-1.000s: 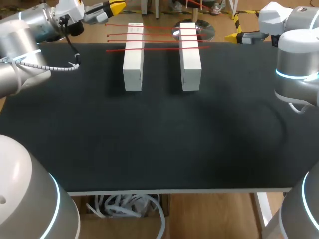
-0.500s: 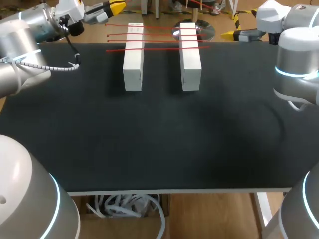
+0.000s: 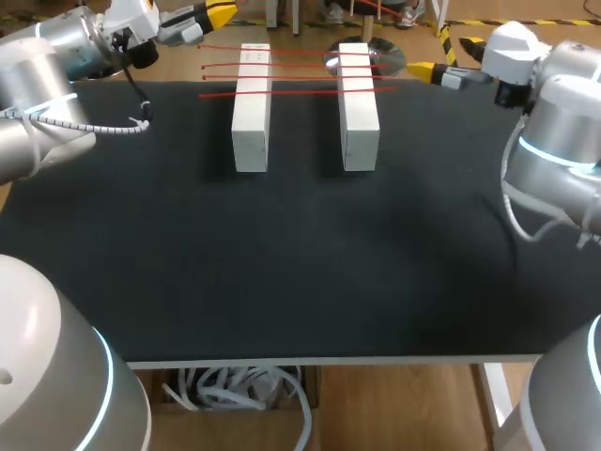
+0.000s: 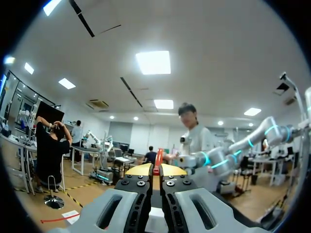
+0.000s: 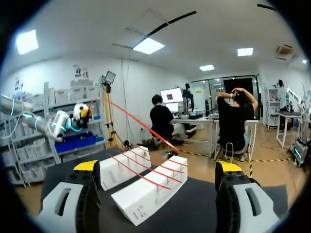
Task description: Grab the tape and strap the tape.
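Observation:
Two white blocks stand side by side at the back of the black table. Several strands of red tape run across their tops. My left gripper hangs behind the table's back left edge, shut on the red tape, which shows between its yellow tips. My right gripper is open just right of the right block, at the back edge. In the right wrist view the blocks and tape strands lie ahead of its wide-apart fingers, and one strand rises to the left gripper.
The black mat covers the table from the blocks to the front edge. My left arm's white coiled cable hangs over the back left corner.
My right gripper has moved left along the back edge toward the right block, still open. The left gripper and the tape have not moved.

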